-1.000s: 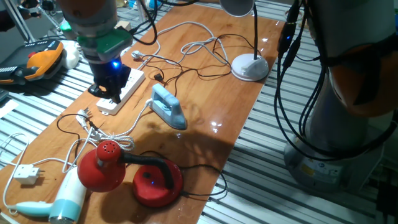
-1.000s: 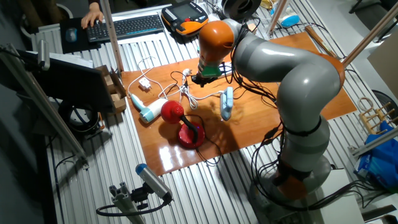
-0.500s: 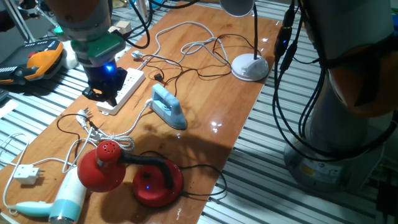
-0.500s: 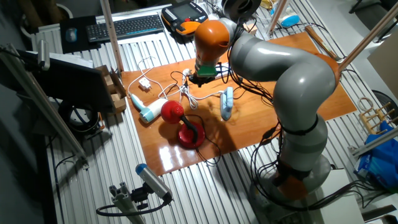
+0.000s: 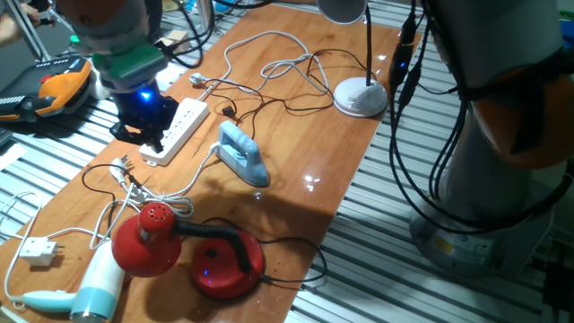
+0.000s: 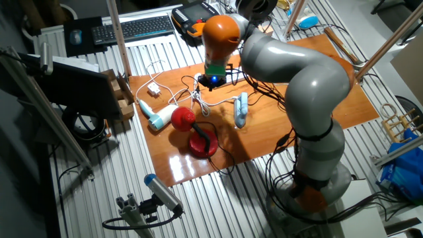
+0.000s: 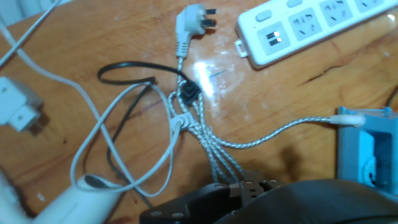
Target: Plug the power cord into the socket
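In the hand view the power cord [image 7: 127, 67] is a thin black cable looping on the wooden table and ending in a small black plug [image 7: 188, 93] that lies among other cords. The socket [image 7: 311, 25] is a long white power strip at the upper right, about a hand's width from that plug. My gripper [image 5: 142, 126] hangs over the left end of the socket [image 5: 184, 124], above the table. Its fingers are dark and blurred, so I cannot make out whether they are open. In the other fixed view the gripper [image 6: 213, 80] hides most of the strip.
A white-grey braided cord with a white plug [image 7: 186, 22] runs to the blue iron [image 5: 242, 152]. A square white plug [image 7: 18, 109], a hair dryer [image 5: 90, 292] and a red lamp [image 5: 152, 238] lie near the front left. A white desk lamp base [image 5: 360, 97] stands behind.
My gripper has barely moved. The cords, the plugs and the iron have stayed put.
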